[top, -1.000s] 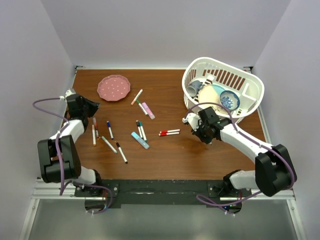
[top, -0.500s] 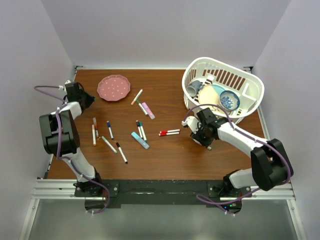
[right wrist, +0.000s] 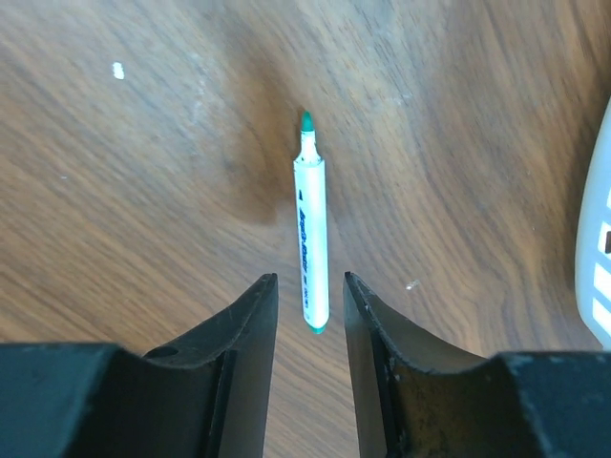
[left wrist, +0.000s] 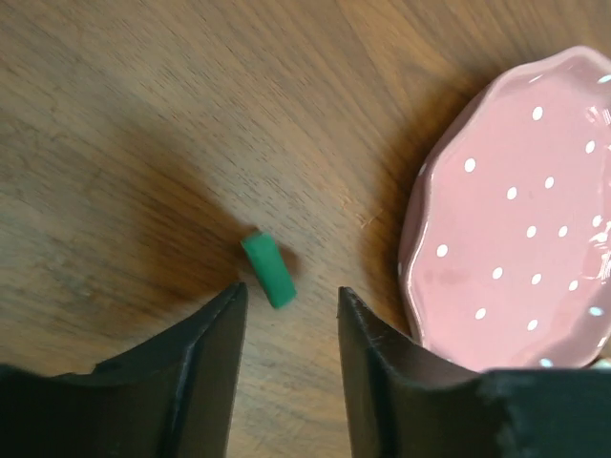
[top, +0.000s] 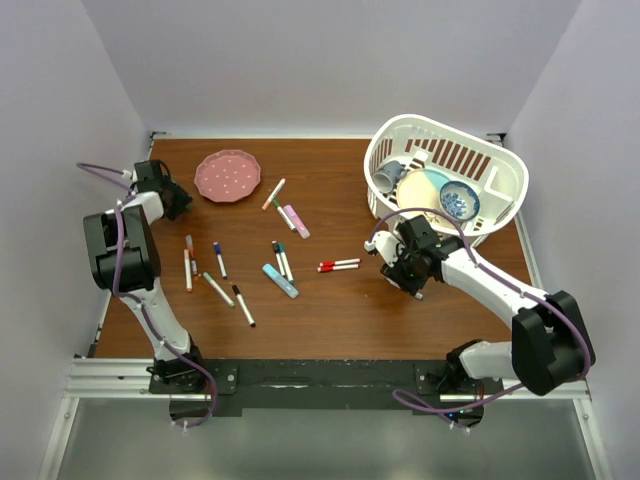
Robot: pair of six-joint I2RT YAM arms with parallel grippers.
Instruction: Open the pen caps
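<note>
A small green pen cap [left wrist: 268, 271] lies loose on the wood just ahead of my left gripper [left wrist: 290, 289], which is open and holds nothing. In the right wrist view an uncapped white marker with a green tip [right wrist: 310, 229] lies flat on the table. Its rear end sits between the tips of my right gripper [right wrist: 309, 279], whose jaws stand apart from it on both sides. In the top view my left gripper [top: 178, 202] is at the far left by the pink plate [top: 228, 176], and my right gripper [top: 400, 272] hovers near the basket.
Several capped markers [top: 216, 258] and two red-capped ones [top: 339, 265] lie mid-table with a blue highlighter [top: 281, 281] and a pink one [top: 296, 221]. The white basket [top: 500, 165] with dishes stands at the back right; its wall [right wrist: 597, 248] shows in the right wrist view.
Both grippers have opened. The left arm swung back toward the plate and came down toward the green cap; the right stayed low over the marker on the table.
</note>
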